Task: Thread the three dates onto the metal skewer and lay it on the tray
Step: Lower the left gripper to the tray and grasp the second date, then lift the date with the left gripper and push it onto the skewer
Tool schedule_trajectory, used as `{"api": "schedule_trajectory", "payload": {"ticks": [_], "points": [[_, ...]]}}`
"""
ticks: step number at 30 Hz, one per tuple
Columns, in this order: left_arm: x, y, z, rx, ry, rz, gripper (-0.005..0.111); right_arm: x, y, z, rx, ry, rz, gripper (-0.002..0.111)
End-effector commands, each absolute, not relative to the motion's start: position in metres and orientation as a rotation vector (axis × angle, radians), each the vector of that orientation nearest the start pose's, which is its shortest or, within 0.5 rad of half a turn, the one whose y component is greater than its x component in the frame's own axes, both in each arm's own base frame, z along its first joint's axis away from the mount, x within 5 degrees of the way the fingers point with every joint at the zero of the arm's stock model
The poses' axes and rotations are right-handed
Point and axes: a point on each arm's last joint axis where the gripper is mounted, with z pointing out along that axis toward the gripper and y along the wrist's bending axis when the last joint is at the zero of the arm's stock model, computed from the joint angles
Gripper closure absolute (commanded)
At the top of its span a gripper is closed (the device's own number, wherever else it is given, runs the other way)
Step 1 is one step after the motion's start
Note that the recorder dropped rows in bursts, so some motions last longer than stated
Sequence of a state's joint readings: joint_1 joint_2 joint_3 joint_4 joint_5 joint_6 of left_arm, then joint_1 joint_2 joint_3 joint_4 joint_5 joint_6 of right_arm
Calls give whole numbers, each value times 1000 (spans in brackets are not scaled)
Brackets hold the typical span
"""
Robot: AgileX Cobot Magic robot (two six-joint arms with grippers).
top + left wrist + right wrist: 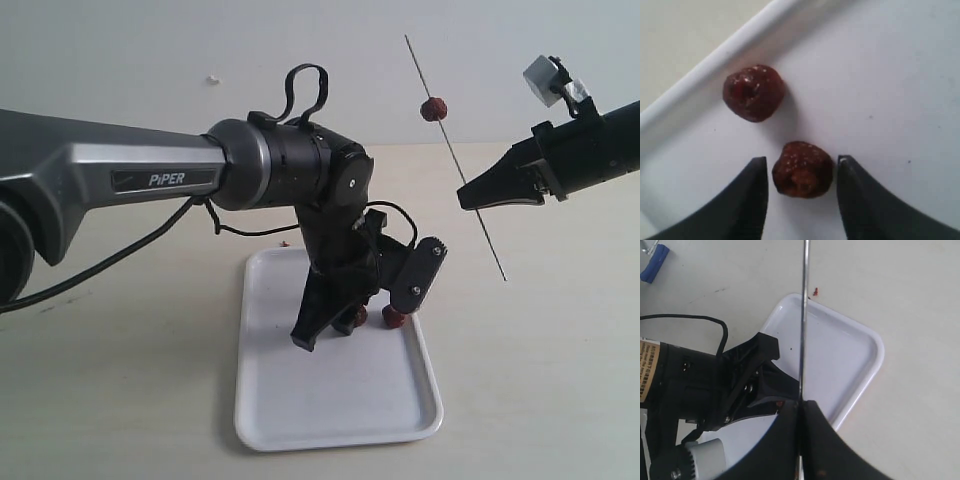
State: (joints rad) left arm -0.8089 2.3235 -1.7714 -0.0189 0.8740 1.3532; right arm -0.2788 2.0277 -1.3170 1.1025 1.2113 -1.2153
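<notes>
On the white tray [330,400] lie two of the three dates — one [754,93] close to the rim, the other [802,172] between the tips of the left gripper [801,160]. Its jaws are open, a bit wider than that date, with one on each side. I cannot tell if they touch it. The third date [433,109] is stuck high up on the metal skewer [458,165], which tilts in the air to the right of the tray. The right gripper [465,197] has its jaws squeezed tight on the skewer. The left arm [100,175] says "PiPER" [168,180] — a label [647,367] on it is too blurry to read.
</notes>
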Motion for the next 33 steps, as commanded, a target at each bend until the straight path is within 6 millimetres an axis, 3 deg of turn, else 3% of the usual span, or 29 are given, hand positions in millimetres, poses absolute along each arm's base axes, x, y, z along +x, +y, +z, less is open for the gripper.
{"api": "schedule_trajectory", "payload": {"ticks": [1, 25, 33], "points": [[327, -346, 118, -2964, -1594, -79, 74, 385, -32, 183, -434, 2357, 1156, 108], [328, -347, 119, -2890, -1763, -66, 76, 385, -32, 183, -439, 2357, 1154, 108], [335, -340, 140, -2783, -2026, 72, 76, 384, -38, 175, -480, 2430, 1032, 108]]}}
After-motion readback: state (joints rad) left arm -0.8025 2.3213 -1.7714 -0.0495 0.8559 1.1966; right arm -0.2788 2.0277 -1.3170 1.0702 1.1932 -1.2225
